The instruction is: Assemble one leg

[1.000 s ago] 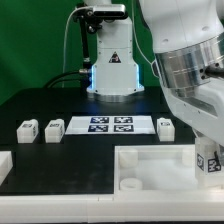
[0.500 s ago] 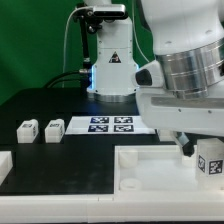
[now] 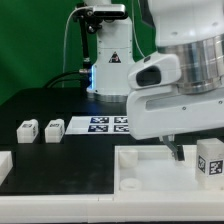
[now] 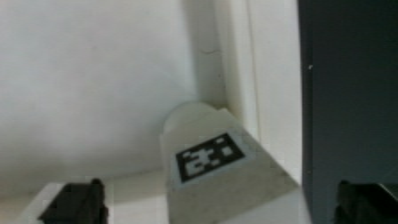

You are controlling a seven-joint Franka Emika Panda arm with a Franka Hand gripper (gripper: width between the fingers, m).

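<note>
Count of the parts on the black table

In the exterior view three small white legs were visible: two (image 3: 27,130) (image 3: 53,129) side by side at that view's left, and a third leg (image 3: 211,160) at its right, on the tray. There was one large white tray (image 3: 140,175) with raised rims, and one marker board (image 3: 100,124) showing four tags, the right two partly hidden by the arm. One white block (image 3: 4,166) sat at the left edge. The wrist view showed one tagged leg (image 4: 222,155) and two dark fingertips (image 4: 73,203).
</note>
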